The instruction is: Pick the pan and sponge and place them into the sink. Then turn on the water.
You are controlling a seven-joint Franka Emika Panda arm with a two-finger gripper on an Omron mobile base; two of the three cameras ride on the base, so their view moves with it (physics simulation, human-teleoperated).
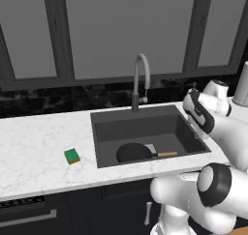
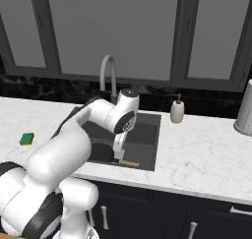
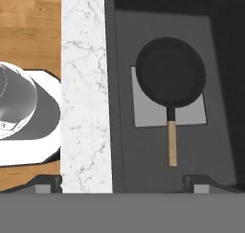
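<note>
1. Sink [image 1: 104, 132] sits mid-counter in the left base view, with the pan [image 1: 133, 153] flat on its floor, wooden handle pointing to 3 o'clock. The near edge of the pan is cut off by the sink's front wall. The sponge [image 1: 72, 155] lies on the marble counter [image 1: 38, 147] at 9 o'clock from the sink, well apart from it. No stream falls from the faucet [image 1: 141, 79]. The arm's white links cover the sink's right rim, and I cannot make out the fingers here.

2. From the right base view, the arm hides most of the basin; part of the pan shows left of the wrist, and its handle tip peeks out at 6 o'clock below the wrist. The sponge is at the far left. A soap dispenser [image 2: 177, 110] stands behind the sink's right corner; no label reads on it.

3. Hand view looks straight down on the pan, which overlaps the lighter floor patch [image 3: 143, 112]. The gripper [image 3: 122, 181] shows two tips spread as wide as they go, holding and touching nothing. A small mark on the robot's body is too blurred to read.
</note>
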